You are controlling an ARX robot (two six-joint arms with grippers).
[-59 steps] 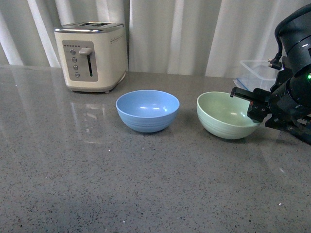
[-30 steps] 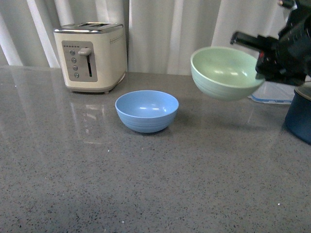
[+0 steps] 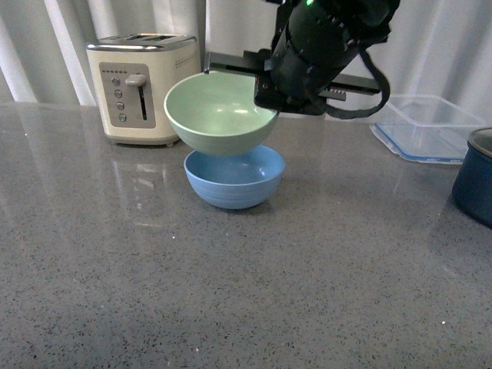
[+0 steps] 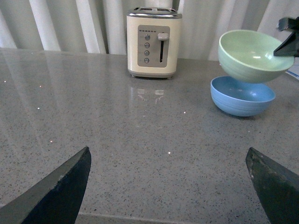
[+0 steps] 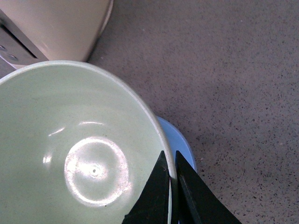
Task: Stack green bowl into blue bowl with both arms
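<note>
The grey speckled counter [image 3: 231, 300] fills most of the front view. Above it the black right arm [image 3: 327, 42] reaches in from the upper right w/ a small green light on top. The right gripper [image 5: 172, 191] is clamped on the rim of the green bowl [image 3: 219, 115]. In the right wrist view one finger is inside the rim, the other outside, and the thin wall is between them. The grip is on the bowl's right side in the front view, so the bowl hangs out to the left of the gripper.

The green bowl is in the air, right over the blue bowl [image 3: 234, 181] but shifted a bit toward the toaster [image 3: 144, 88]. Its bottom is about level w/ the blue rim; I cannot tell if they touch. It is pale mint, matte, opening up and tilted slightly, w/ faint ridges low on the outside and a round shiny spot in the middle of the inside.

The blue bowl stands upright on the counter, light sky-blue and about the same size.

At the far right are a clear container [image 3: 427, 127] and a dark navy pot [image 3: 475, 181].

The left gripper [image 4: 167, 154] is low over the counter, well apart from both bowls, jaws wide apart and holding nothing.
</note>
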